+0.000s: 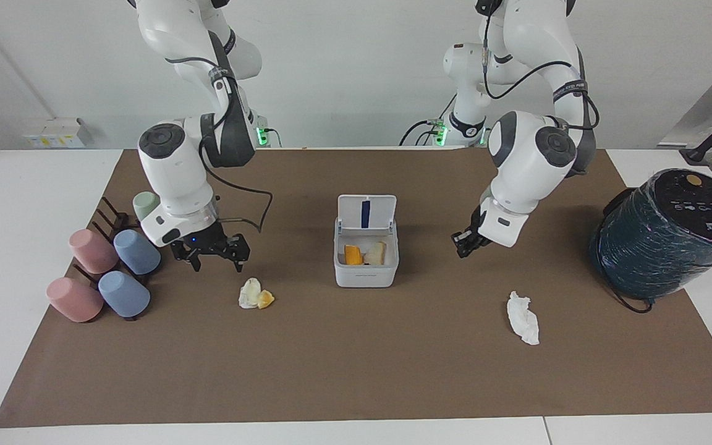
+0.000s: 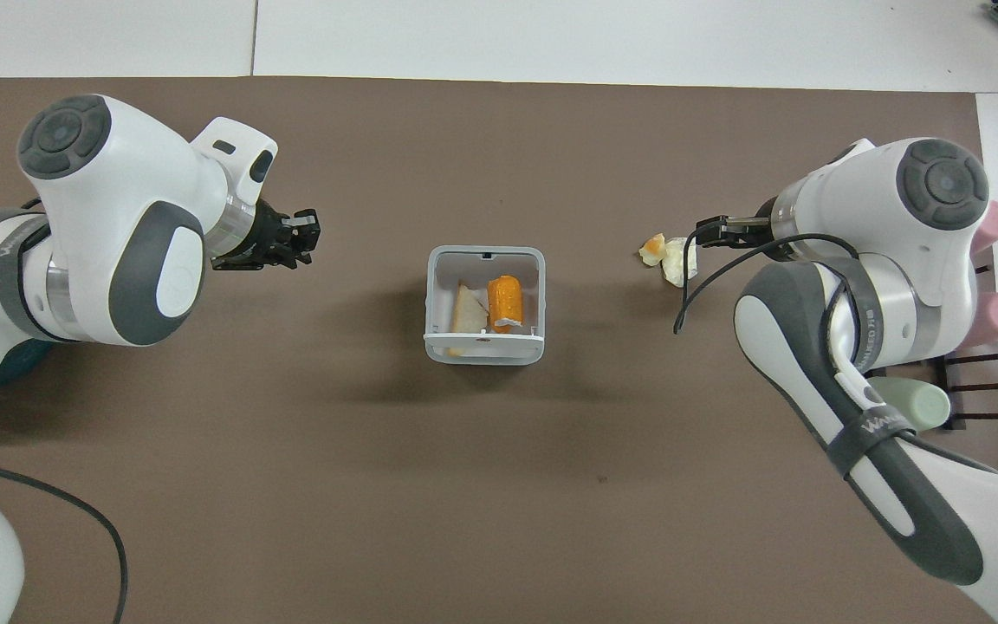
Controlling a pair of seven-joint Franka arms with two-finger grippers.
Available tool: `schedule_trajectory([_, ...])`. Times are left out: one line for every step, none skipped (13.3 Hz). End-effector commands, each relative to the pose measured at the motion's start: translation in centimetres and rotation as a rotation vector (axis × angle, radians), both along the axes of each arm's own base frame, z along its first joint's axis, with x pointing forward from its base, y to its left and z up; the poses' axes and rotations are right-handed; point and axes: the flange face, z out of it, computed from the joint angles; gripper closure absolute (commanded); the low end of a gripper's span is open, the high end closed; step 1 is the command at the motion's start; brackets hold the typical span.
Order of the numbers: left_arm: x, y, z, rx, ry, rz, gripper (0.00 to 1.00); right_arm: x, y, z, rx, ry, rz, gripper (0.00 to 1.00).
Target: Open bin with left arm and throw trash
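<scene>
In the middle of the brown mat the bin is seen with its lid swung upright, the blue strip showing on the lid's inner face; an orange piece and a pale piece lie inside. The opening step is judged to be done, and the throwing of the trash appears to be in hand.

Toward the right arm's end of the table, a tissue wad with an orange peel scrap lies on the mat, farther from the robots than the bin's hinge side and well apart from the bin. The right gripper is held low over the mat near this wad, between it and the cup rack. Its fingers are spread apart and nothing is held between them. The wad lies just past the fingertips, not yet between them and not touched. For the next move, the gripper is judged to need shifting over the wad, lowering around it and closing.

The left gripper is held over bare mat beside the bin, toward the left arm's end. Whether its fingers are parted cannot be told; nothing is seen in them. A second crumpled tissue lies on the mat farther from the robots than the bin, well apart from those fingers, near the wrapped teal cylinder.
</scene>
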Motion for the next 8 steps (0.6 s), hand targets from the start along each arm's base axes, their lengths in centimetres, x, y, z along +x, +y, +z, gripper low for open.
schedule_trajectory([-0.9,3.2,-1.3,0.068,-0.089,-0.101,0.38,0.0,1.5,-2.6,0.017,-0.033,0.009,0.06])
schedule_trajectory([-0.4,4.3,-1.7,0.097,-0.122,-0.136,0.33,0.2,1.9,-3.6,0.02,-0.038,0.009,0.09])
schedule_trajectory([0.1,4.7,-1.9,0.116,-0.15,-0.15,0.31,0.1,2.7,-4.5,0.021,-0.03,0.018,0.12])
schedule_trajectory([0.7,4.6,-2.9,0.138,-0.173,-0.168,0.29,-0.2,2.9,-5.6,0.018,-0.013,0.023,0.25])
schedule_trajectory([1.6,4.7,-3.5,0.165,-0.219,-0.189,0.29,-0.6,2.7,-6.0,0.016,-0.001,0.02,0.53])
schedule_trajectory([2.6,4.7,-4.7,0.196,-0.255,-0.219,0.29,-1.0,2.6,-6.4,0.014,0.008,0.018,0.76])
schedule_trajectory([3.8,5.1,-5.9,0.231,-0.282,-0.248,0.29,-1.1,2.6,-6.4,0.015,0.009,0.015,0.92])
schedule_trajectory([5.3,6.5,-6.4,0.263,-0.315,-0.258,0.29,-1.0,2.6,-6.4,0.015,0.01,0.011,1.0])
